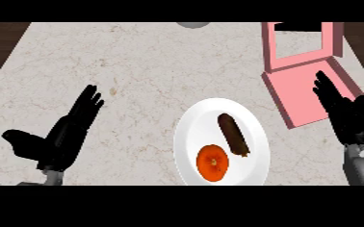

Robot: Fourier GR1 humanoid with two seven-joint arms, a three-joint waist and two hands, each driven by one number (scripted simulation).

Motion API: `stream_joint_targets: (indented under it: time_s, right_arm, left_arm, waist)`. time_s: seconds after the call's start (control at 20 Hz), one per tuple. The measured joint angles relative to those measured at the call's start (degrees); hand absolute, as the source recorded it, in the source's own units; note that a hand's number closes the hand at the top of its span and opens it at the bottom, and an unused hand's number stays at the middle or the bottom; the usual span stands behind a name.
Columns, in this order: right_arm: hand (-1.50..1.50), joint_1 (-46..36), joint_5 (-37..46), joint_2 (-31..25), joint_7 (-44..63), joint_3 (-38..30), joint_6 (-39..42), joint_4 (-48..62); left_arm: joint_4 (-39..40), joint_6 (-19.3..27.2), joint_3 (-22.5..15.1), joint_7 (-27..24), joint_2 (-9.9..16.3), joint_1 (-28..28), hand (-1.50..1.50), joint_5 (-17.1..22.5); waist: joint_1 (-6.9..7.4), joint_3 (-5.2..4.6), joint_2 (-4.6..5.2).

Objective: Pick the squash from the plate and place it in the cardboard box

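- Presently: squash on white plate, beside brown sausage-shaped item.
- Right robot hand: open, over pink box, apart from squash.
- Left robot hand: open, over counter.

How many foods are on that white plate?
2. A round orange squash sits at the near part of the plate. A dark brown oblong item lies just beyond it, toward the right. Nothing appears hidden.
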Motion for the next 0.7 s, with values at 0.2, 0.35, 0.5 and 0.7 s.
stream_joint_targets:
  time_s: [0.2, 0.35, 0.5, 0.7]
  right_arm:
    - [-1.50, -1.91, -0.72, -0.85, -1.05, -0.49, 0.37, -9.26]
    - [-1.50, -5.84, 1.04, -3.90, -1.39, -0.02, 1.11, -17.05]
    - [-1.50, -3.53, 4.10, -6.98, 1.01, 1.23, 1.19, -26.39]
    - [-1.50, 2.71, 10.47, -8.08, -1.63, 4.48, 0.75, -36.43]
  left_arm:
    - [-0.44, -0.24, 0.22, -1.82, 2.96, -2.39, 0.00, -4.57]
    - [-0.96, -1.17, 0.41, -3.45, 7.17, -5.17, 0.00, -9.05]
    - [-0.12, -1.95, -0.26, -5.35, 8.73, -6.95, 0.00, -12.51]
    - [-0.39, -3.06, -0.88, -6.08, 9.45, -8.35, 0.00, -14.79]
  waist:
    - [-1.11, 0.62, -0.69]
    - [-2.16, 0.62, -1.59]
    - [-2.78, 0.74, -1.35]
    - [-2.17, 0.91, -0.93]
